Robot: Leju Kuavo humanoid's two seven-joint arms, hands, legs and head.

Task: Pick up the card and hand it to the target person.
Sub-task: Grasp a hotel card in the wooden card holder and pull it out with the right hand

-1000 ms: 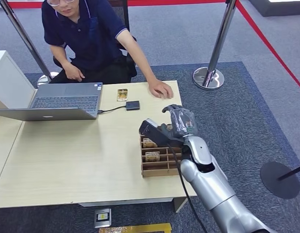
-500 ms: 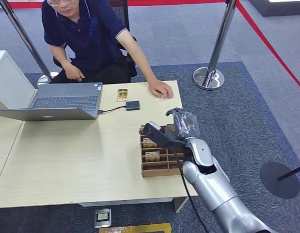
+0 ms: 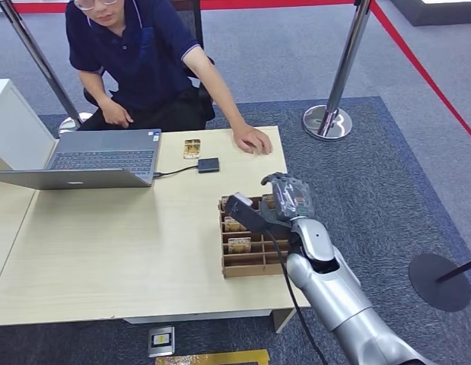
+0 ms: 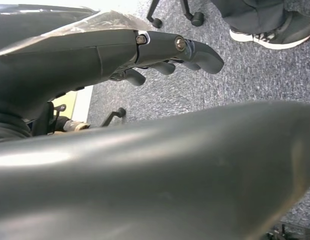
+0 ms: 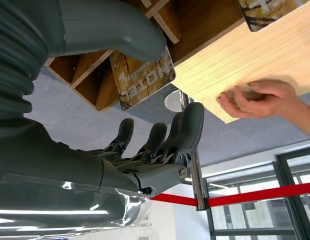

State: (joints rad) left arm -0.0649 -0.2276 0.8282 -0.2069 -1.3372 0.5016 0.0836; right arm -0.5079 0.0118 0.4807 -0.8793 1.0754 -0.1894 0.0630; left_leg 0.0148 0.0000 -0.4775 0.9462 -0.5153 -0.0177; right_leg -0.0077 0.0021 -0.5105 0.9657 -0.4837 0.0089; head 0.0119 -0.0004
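Observation:
A wooden slotted box (image 3: 244, 262) stands near the table's right front corner and holds gold cards (image 3: 239, 244). My right hand (image 3: 284, 196) hovers over the box's far right part. In the right wrist view a gold card marked HOTEL (image 5: 145, 80) stands in a slot. The thick thumb (image 5: 107, 30) lies against one side of it and the dark fingers (image 5: 165, 145) are spread well off the other side, so nothing is gripped. The seated person's hand (image 3: 253, 140) rests flat on the table just beyond the box. My left hand (image 4: 165, 50) hangs over carpet, holding nothing.
An open laptop (image 3: 100, 156) sits at the table's (image 3: 106, 243) far left, with a small black device (image 3: 208, 165) cabled to it and a loose gold card (image 3: 192, 147) beside that. A chrome stanchion (image 3: 327, 122) with red rope stands beyond the right edge.
My right hand has shifted a little to the right and lower over the box. The person and the table's objects have not moved.

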